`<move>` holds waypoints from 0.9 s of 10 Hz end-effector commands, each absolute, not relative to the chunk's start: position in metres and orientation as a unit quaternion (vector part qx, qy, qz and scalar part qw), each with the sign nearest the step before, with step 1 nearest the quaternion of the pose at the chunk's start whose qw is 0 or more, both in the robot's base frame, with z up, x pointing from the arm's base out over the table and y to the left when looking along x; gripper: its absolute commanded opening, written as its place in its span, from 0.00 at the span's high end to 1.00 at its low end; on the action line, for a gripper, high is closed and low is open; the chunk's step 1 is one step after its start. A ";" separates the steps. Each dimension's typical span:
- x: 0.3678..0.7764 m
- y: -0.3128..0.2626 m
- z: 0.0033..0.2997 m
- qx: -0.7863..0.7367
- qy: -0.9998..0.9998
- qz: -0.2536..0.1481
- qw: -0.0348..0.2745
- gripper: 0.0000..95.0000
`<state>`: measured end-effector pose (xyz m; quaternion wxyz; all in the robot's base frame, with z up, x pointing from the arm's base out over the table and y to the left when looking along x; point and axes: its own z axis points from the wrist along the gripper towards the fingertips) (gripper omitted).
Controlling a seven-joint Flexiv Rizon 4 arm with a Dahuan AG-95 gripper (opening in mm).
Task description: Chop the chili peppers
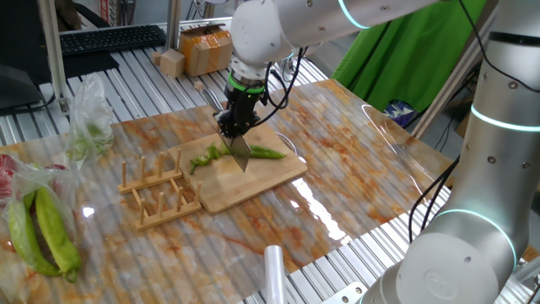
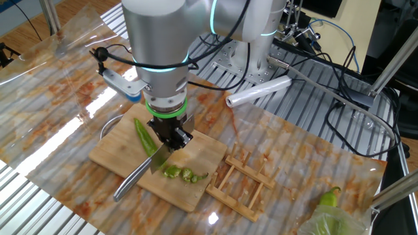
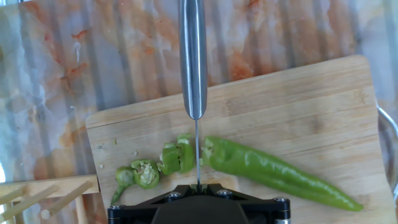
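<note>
On the board, the chili is laid lengthwise, with its slices clustered just beside its cut end. A knife is clenched by the gripper, its blade set edge-down between chili and slices. A rack is seen beside the board.
</note>
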<state>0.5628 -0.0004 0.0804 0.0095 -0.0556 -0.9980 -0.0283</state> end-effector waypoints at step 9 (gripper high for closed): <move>0.567 -0.025 0.070 -0.040 -0.999 -0.028 0.001 1.00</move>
